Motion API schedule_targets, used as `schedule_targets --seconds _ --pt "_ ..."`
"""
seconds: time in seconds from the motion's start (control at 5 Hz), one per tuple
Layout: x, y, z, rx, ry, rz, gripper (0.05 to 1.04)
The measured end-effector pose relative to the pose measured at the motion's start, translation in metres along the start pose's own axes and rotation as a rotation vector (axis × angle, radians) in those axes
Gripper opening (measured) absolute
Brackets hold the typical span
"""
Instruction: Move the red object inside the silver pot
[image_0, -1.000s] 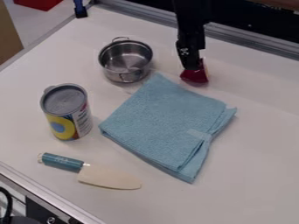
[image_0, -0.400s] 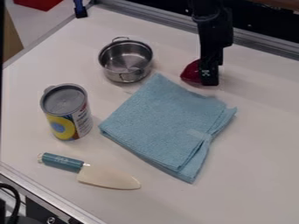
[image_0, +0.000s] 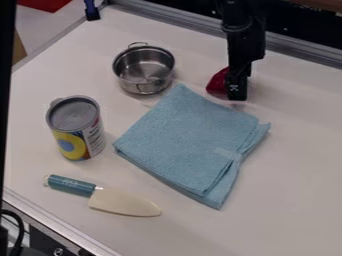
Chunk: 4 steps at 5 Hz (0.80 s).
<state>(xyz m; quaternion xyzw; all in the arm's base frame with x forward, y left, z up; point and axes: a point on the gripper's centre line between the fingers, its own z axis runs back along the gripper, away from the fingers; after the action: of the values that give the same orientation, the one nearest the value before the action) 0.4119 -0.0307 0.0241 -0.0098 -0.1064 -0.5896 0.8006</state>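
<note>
One silver pot stands upright on the white table, its two wire handles showing, and from where I stand the red object sits well off to its right, on the tabletop and outside the pot. The black gripper hangs down right at the red object, covering part of its right side; I can't tell whether it's spread, pressed together or pinching the thing. A folded light blue cloth lies in the middle, one corner pointing up between the pot and the red object. Over on the left stands a can with a grey top and a yellow and blue pattern. Nearer me, a knife lies flat, teal handle to the left, its cream blade pointing right.
</note>
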Motion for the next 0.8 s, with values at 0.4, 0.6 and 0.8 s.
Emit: schedule_targets --seconds 0.4,0.6,0.8 --pt "-0.003 0.009 0.005 0.032 0.022 0.05 0.997" --pt "-0.011 0.01 0.002 0.059 0.059 0.148 0.998" --pt "-0.014 0.008 -0.001 0.063 0.066 0.182 0.997"
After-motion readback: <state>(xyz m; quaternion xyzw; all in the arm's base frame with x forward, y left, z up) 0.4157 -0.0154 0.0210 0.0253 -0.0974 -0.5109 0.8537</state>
